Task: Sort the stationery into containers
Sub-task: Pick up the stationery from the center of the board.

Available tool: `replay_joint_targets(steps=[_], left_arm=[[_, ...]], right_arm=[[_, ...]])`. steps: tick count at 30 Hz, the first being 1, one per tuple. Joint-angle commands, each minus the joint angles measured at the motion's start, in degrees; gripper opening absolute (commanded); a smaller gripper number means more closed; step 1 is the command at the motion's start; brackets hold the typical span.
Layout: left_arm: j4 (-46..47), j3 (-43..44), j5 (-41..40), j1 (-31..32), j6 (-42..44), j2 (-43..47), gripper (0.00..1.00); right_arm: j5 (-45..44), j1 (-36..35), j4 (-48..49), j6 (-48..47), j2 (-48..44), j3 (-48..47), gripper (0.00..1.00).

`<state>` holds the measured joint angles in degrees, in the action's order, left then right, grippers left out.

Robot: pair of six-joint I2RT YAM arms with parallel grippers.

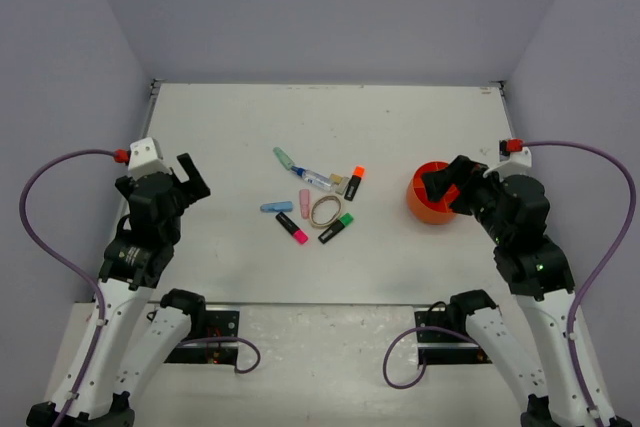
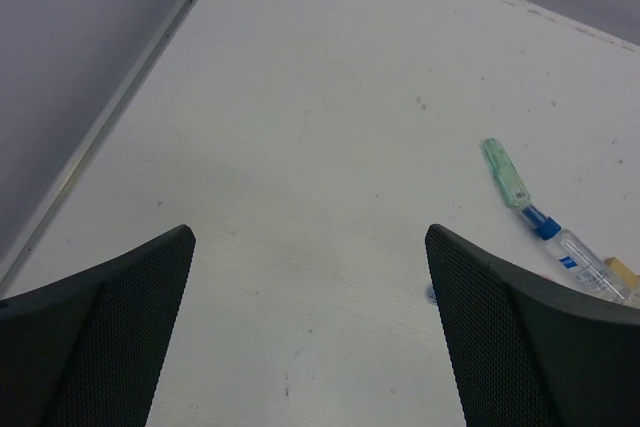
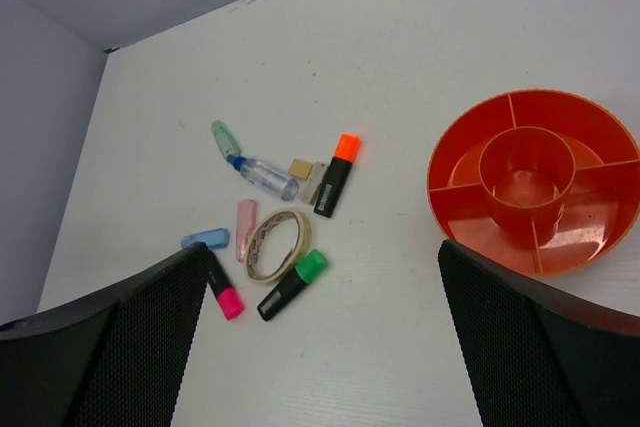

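The stationery lies in a loose cluster at the table's middle: a pastel green highlighter (image 1: 283, 157), a blue-white pen (image 1: 318, 179), a tiny tan block (image 1: 338, 180), a black-orange highlighter (image 1: 354, 183), a pastel pink one (image 1: 305, 203), a pastel blue one (image 1: 276, 207), a black-pink one (image 1: 292, 228), a tan band (image 1: 326, 211) and a black-green one (image 1: 336, 229). The orange divided pot (image 1: 425, 209) stands to their right and is empty in the right wrist view (image 3: 470, 232). My right gripper (image 1: 445, 187) is open above the pot. My left gripper (image 1: 193, 179) is open and empty, left of the cluster.
The white table (image 1: 250, 117) ends at a raised rim on the left (image 2: 120, 97) and meets grey walls at the back and both sides. The left wrist view shows the pastel green highlighter (image 2: 506, 172), the pen (image 2: 580, 253) and part of the tan block at its right edge.
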<state>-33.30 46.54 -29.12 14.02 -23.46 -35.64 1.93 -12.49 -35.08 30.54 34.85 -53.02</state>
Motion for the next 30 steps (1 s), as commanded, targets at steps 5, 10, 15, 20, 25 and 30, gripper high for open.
replay_joint_targets(steps=[5, 10, 15, 20, 25, 30], left_arm=[[1.04, 1.27, -2.0, 0.3, -1.06, 0.57, 1.0], [1.22, 1.0, -1.58, 0.31, -1.06, 0.48, 1.0], [2.16, 0.0, -0.58, 0.37, -2.4, -0.88, 1.0], [3.41, 0.75, 17.01, 0.56, -8.21, -10.45, 1.0], [13.03, 0.87, 13.09, 11.72, -14.26, -22.68, 1.0], [14.76, 11.86, 4.58, 21.72, -20.22, -43.05, 1.0]], right_arm=[[0.46, -0.17, 4.78, 0.94, -0.83, 1.49, 0.99], [9.54, -0.23, 10.01, -0.04, -2.64, 3.61, 0.99], [8.48, -0.17, 10.12, 0.64, -3.53, 4.43, 0.99], [5.97, -0.17, 5.58, 0.24, 0.51, 2.24, 0.99], [9.75, -0.17, 6.16, -0.63, 1.65, 3.99, 0.99], [13.52, -0.22, 6.11, -0.71, 1.2, 5.35, 0.99]])
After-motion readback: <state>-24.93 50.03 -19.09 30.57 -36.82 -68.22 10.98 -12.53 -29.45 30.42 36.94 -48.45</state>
